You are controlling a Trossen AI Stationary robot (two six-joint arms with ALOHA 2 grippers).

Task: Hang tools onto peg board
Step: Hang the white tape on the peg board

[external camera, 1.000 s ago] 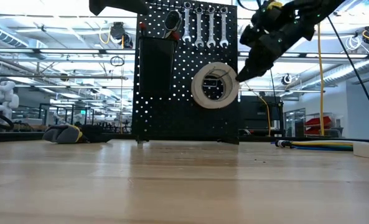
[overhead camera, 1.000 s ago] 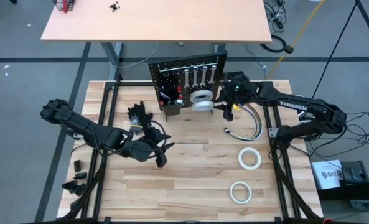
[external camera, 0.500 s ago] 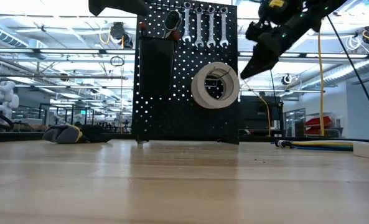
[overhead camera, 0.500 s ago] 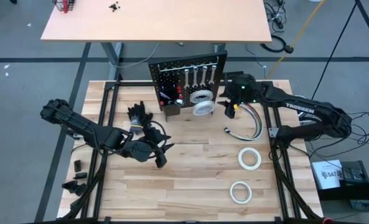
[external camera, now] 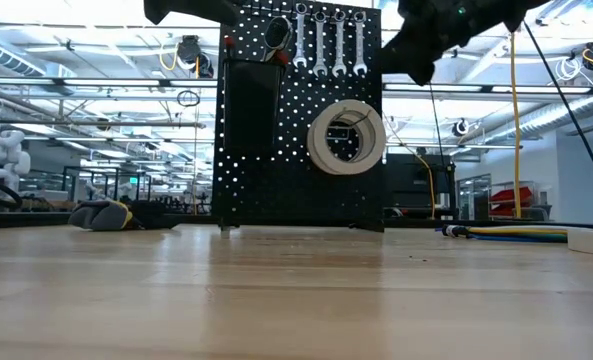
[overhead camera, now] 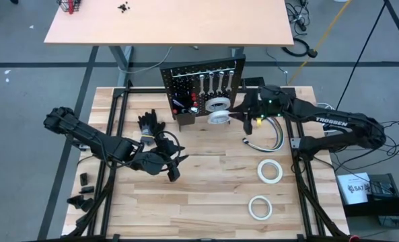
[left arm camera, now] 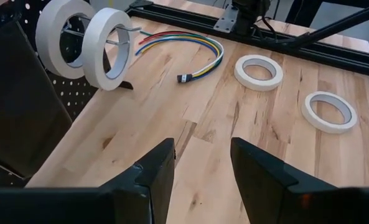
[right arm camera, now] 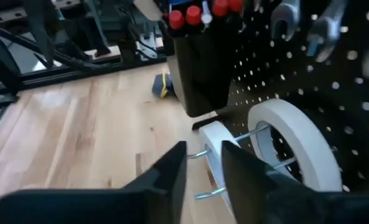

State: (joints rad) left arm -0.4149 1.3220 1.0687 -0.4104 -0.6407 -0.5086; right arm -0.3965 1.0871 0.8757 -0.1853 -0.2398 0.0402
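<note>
Two tape rolls [overhead camera: 218, 109] hang on the peg board [overhead camera: 202, 87] at upper centre of the high view; two more [overhead camera: 269, 171] lie lower right. Right gripper [overhead camera: 245, 115] hovers beside the board, empty, jaws narrowly parted. Left gripper [overhead camera: 174, 165] rests mid-left, open, empty. Low view: rolls centred, wrenches [external camera: 329, 40] above.

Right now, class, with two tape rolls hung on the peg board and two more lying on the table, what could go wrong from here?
1. The right claw is close to the hung tape rolls on their thin wire hooks; a bump could knock one off.
2. The cable bundle lies between the peg board and the nearer flat tape roll, so the arm might snag it.
</note>
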